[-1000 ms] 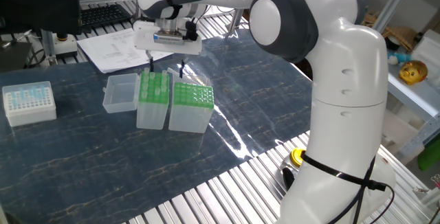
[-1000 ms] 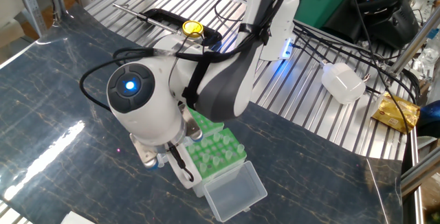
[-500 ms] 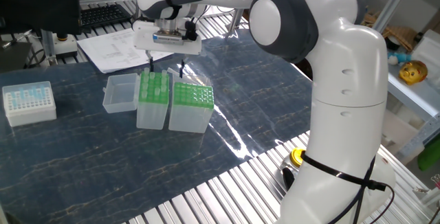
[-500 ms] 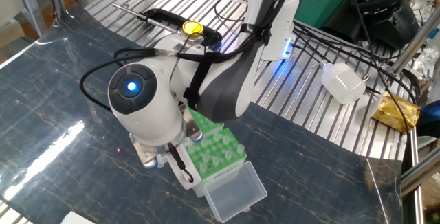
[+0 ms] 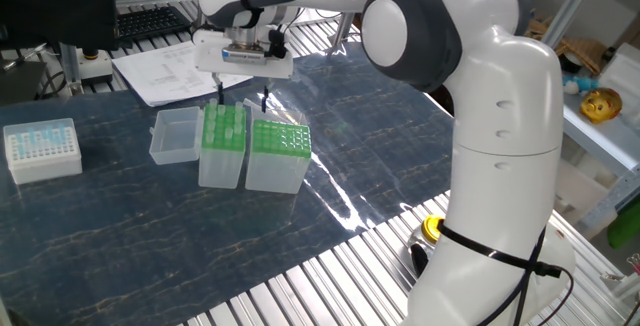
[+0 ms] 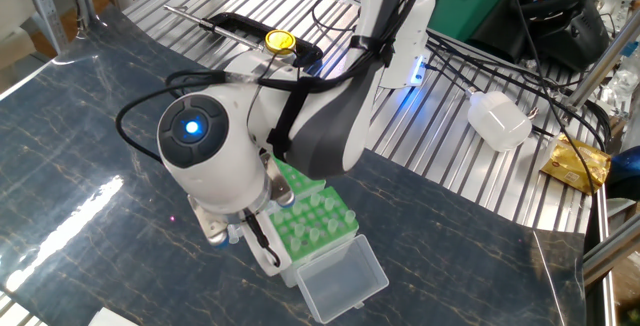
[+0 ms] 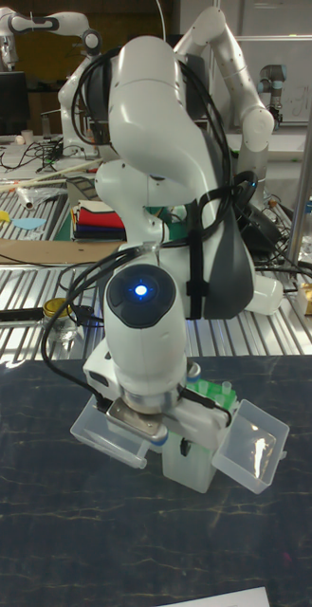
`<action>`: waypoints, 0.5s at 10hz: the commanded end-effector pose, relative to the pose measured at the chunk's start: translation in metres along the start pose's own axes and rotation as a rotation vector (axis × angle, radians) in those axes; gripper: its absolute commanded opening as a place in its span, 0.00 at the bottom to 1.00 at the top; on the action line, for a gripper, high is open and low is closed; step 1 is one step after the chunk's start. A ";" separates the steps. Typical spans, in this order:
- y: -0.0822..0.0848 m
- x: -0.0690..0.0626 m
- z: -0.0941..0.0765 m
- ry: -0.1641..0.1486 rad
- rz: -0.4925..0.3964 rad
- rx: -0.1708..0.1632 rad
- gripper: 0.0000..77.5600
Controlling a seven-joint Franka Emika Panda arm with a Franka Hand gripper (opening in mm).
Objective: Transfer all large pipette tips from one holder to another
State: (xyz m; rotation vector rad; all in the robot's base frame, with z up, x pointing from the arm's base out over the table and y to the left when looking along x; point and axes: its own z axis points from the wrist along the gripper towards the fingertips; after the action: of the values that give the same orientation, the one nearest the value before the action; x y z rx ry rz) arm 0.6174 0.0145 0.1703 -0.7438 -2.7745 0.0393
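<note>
Progress cannot be fully graded: the wider holder's green grid looks empty, while the narrower, taller holder, touching its left side, carries several whitish large pipette tips, though counts are unreadable. Judged from this, transfer is unfinished. A clear lidless tray sits just left of the taller holder; a white box with pale-blue tips lies well left of it on the table. The arm reaches across with the wrist pointing down at a slight tilt, gripper poised just above both holders. Its fingers stand spread, apparently holding nothing.
</note>
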 end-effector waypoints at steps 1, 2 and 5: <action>0.002 -0.016 -0.014 -0.062 0.069 0.045 1.00; 0.002 -0.017 -0.013 -0.061 0.070 0.044 1.00; 0.009 -0.023 -0.006 -0.082 0.086 0.049 1.00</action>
State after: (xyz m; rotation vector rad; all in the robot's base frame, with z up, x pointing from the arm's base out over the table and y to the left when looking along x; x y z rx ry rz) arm 0.6408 0.0096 0.1692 -0.8617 -2.8011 0.1545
